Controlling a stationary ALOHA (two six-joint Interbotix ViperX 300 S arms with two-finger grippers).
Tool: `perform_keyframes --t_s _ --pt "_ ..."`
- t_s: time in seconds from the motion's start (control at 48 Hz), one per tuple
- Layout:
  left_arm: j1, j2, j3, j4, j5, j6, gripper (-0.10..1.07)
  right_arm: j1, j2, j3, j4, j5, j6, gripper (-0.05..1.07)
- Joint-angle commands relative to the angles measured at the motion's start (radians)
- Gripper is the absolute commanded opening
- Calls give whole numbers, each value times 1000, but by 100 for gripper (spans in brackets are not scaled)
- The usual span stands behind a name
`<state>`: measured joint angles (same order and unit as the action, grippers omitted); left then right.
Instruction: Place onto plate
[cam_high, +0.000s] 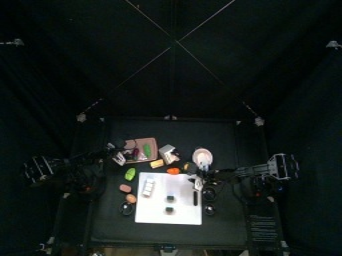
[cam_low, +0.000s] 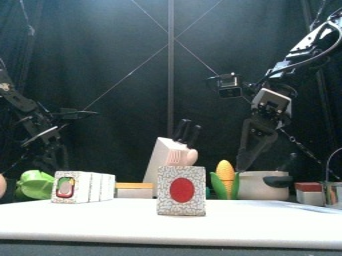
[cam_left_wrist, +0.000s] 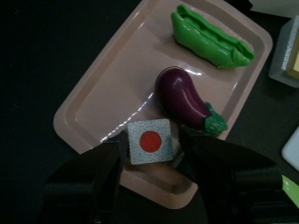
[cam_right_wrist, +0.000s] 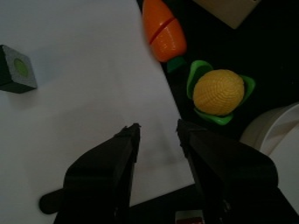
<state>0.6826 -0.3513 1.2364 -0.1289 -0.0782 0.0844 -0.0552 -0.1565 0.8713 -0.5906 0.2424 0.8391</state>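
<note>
In the left wrist view a speckled block with a red dot (cam_left_wrist: 151, 141) lies flat on the pink plate (cam_left_wrist: 103, 98), close to one rim. My left gripper (cam_left_wrist: 152, 154) hangs over it, open, one jaw on each side and neither gripping it. A purple eggplant (cam_left_wrist: 187, 94) and a green pea pod (cam_left_wrist: 212, 37) also lie on the plate. In the top view the plate (cam_high: 143, 149) sits at the table's back left. My right gripper (cam_right_wrist: 158, 129) hovers above the white board (cam_right_wrist: 70, 114), its jaws a little apart with nothing between them.
A carrot piece (cam_right_wrist: 163, 28), a corn cob in a green husk (cam_right_wrist: 219, 91) and a small grey block (cam_right_wrist: 17, 70) lie near the right gripper. At the front stand another red-dot block (cam_low: 182, 192) and a patterned box (cam_low: 83, 186), and at the back a knife block.
</note>
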Motion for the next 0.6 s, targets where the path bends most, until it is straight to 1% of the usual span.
perform_keyframes --t_s 0.0,0.25,0.312,0.375,0.438,0.5,0.562,0.583 --pt "-14 -9 -20 2 -12 -2 86 -3 -14 -18 0 -3 -2 78" --pt "-40 -49 -20 0 -18 -2 86 -3 -14 -18 0 -3 0 78" --pt "-55 -69 -21 0 -21 -2 86 -2 -12 -18 0 -3 0 78" --pt "-84 -101 -26 0 -29 -6 86 -3 -12 -20 0 -3 0 78" --pt "-132 -133 -32 -2 -38 -8 86 -2 -12 -18 0 -3 0 78" --pt "-198 -160 -41 -6 -46 -11 86 -3 -12 -18 0 -3 2 78" --pt "-273 -169 -55 -21 -55 -11 86 -2 -12 -20 0 -3 3 78" --pt "-316 -166 -64 -32 -64 -11 86 -2 -12 -20 0 -3 3 78"
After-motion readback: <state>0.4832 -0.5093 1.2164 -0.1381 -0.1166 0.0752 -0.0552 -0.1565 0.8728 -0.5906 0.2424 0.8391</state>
